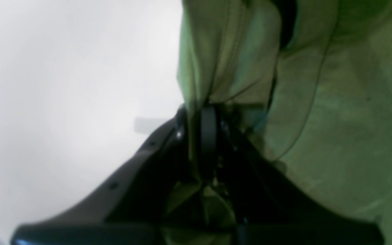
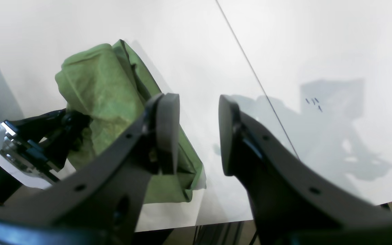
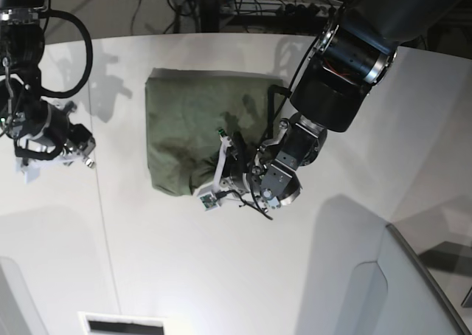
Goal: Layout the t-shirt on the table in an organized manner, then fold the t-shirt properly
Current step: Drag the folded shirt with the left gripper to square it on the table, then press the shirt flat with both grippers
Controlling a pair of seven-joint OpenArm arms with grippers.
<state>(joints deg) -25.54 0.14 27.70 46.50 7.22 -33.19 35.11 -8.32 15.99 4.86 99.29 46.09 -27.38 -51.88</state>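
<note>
The olive-green t-shirt [image 3: 199,121] lies as a rough square on the white table [image 3: 147,254], towards the far side. My left gripper [image 3: 223,160] is at the shirt's near right edge, shut on a bunched fold of cloth. In the left wrist view its fingers [image 1: 208,136] pinch the cloth [image 1: 345,119]. My right gripper [image 3: 80,150] is far left of the shirt, above bare table. In the right wrist view the right gripper [image 2: 197,136] is open and empty, with the shirt [image 2: 104,92] and the left gripper [image 2: 60,132] behind it.
A thin dark seam [image 2: 250,68] crosses the tabletop. A grey raised panel [image 3: 424,291] stands at the near right. A small slot [image 3: 122,325] sits at the near edge. Cables and gear [image 3: 243,3] lie beyond the far edge.
</note>
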